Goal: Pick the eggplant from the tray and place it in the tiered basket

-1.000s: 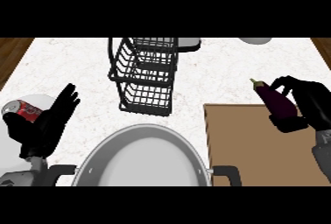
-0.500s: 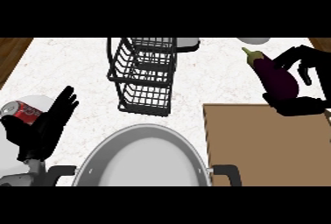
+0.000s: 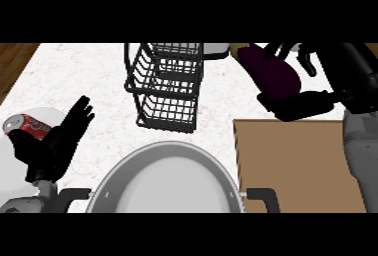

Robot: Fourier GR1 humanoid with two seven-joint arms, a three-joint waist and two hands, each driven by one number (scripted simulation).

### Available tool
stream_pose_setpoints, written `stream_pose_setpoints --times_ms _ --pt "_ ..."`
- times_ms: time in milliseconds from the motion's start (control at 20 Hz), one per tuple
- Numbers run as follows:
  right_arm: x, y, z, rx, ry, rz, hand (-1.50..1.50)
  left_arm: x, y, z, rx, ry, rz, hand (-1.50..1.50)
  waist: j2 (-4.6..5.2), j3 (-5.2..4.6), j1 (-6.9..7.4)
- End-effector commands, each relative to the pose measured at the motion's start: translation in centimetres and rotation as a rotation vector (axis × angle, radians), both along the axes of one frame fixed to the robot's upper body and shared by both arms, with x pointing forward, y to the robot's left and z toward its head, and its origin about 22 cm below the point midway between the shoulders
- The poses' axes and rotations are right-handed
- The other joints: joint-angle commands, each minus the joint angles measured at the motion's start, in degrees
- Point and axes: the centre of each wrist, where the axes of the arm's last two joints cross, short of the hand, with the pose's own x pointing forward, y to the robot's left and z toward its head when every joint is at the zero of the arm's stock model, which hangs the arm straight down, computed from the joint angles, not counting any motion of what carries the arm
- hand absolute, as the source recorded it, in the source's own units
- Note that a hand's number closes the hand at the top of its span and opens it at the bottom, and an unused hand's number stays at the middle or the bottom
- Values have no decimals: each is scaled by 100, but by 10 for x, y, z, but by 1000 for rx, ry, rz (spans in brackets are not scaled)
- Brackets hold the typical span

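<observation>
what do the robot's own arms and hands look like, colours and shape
Both hands are matte black with slender, segmented-looking fingers and a thumb. The left hand sits on a grey forearm with a darker joint at the wrist. The right hand is blockier at the palm and joins a smooth, rounded grey forearm. No cables, markings or sleeves show.
</observation>
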Motion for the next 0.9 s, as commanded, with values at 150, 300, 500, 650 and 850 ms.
stream_pose_setpoints --times_ms 150,300,500,650,850 --pt "3 93 36 6 28 11 150 9 24 1 -21 -6 3 0 16 -15 25" --pt "21 103 20 5 57 19 150 -2 16 3 -4 10 -10 0 13 -9 19" --pt "25 144 -9 0 68 2 150 -9 4 -5 -19 11 -11 0 20 -8 40" --pt "28 143 9 -25 136 -24 150 0 10 -14 -9 2 -1 0 15 -9 -17" --pt "40 169 -5 -31 168 -47 150 -8 9 17 -2 8 -3 0 17 -8 66"
